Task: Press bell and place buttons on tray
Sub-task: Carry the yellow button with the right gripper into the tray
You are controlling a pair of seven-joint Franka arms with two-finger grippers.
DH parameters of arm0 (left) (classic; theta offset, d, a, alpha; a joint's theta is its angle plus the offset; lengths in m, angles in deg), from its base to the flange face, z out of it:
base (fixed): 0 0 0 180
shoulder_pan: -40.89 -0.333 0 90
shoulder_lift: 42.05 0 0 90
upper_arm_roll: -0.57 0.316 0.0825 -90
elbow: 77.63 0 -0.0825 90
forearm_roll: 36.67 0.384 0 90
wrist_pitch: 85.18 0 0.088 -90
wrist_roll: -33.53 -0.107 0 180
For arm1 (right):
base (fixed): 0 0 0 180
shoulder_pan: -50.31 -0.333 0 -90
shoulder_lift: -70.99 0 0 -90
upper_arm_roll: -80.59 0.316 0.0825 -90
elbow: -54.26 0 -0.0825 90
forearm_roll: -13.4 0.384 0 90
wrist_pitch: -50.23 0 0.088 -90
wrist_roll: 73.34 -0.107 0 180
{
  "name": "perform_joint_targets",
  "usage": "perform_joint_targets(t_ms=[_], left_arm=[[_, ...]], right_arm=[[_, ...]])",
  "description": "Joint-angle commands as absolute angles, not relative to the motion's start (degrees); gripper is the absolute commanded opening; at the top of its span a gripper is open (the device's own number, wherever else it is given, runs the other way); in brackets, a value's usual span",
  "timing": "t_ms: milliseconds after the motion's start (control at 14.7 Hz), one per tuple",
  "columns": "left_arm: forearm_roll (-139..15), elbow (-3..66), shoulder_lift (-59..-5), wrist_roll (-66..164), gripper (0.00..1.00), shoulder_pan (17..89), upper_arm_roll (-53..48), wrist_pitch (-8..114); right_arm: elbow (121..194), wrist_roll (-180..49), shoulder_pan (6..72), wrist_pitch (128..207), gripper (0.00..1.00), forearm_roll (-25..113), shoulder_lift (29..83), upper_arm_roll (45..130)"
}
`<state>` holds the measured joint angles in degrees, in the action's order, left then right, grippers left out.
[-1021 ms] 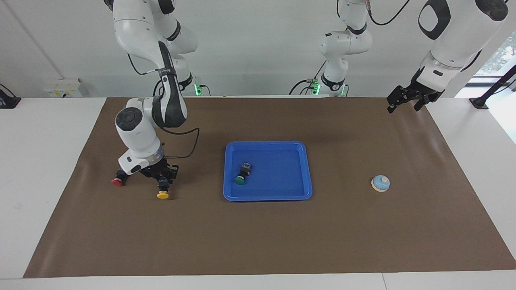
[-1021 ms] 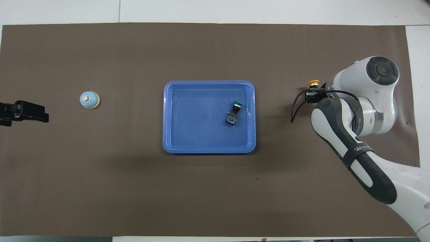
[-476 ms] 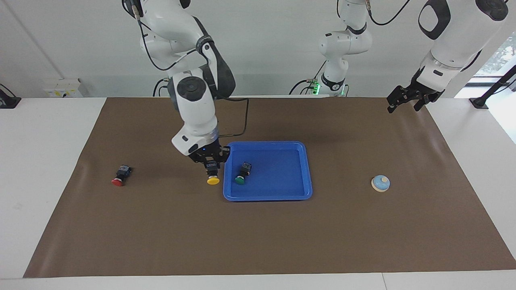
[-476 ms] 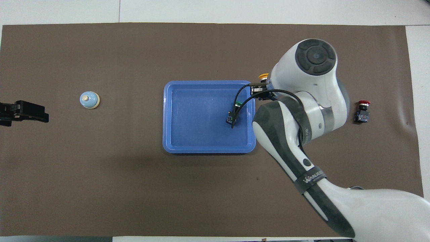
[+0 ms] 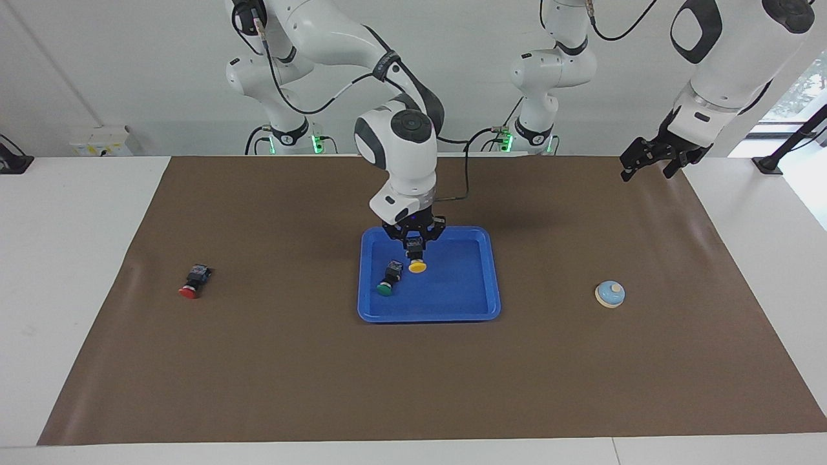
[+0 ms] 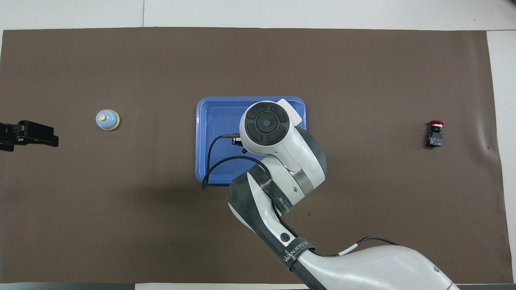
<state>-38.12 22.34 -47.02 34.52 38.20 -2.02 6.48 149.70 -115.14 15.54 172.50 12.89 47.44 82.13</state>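
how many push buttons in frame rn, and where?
3. The green button lies in the blue tray. The yellow button hangs over the tray, held by the right gripper. The red button sits on the mat toward the right arm's end.

You see the right arm (image 6: 278, 161) covering much of the blue tray (image 6: 209, 121). The light-blue bell (image 6: 107, 120) sits toward the left arm's end from the tray, the red button (image 6: 434, 133) toward the right arm's end.

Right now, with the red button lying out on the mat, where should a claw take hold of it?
Grip the red button by its black blocky body, coming straight down from above: it lies on its side, cap pointing away from the robots, so the body's flat sides face outward.
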Motion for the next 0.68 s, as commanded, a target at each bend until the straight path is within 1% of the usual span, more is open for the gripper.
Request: perform_joint_targets(t_ms=[0, 204, 340, 613], left_arm=[[-38.34, 21.77, -47.24, 34.93, 1.0, 37.99, -2.07, 5.87], [-38.34, 21.77, -47.24, 34.93, 1.0, 37.99, -2.07, 5.87], [-38.34, 21.77, -47.24, 34.93, 1.0, 37.99, -2.07, 5.87], [-38.34, 21.77, -47.24, 34.93, 1.0, 37.99, -2.07, 5.87]], right_arm=[[148.3, -116.05, 15.25, 176.86, 0.0, 13.31, 43.4, 82.08], [150.84, -115.88, 15.51, 180.82, 0.0, 13.13, 42.86, 82.08], [154.79, -115.61, 15.51, 185.56, 0.0, 13.13, 43.47, 82.08], [156.38, -115.26, 15.51, 186.81, 0.0, 13.13, 43.83, 82.08]])
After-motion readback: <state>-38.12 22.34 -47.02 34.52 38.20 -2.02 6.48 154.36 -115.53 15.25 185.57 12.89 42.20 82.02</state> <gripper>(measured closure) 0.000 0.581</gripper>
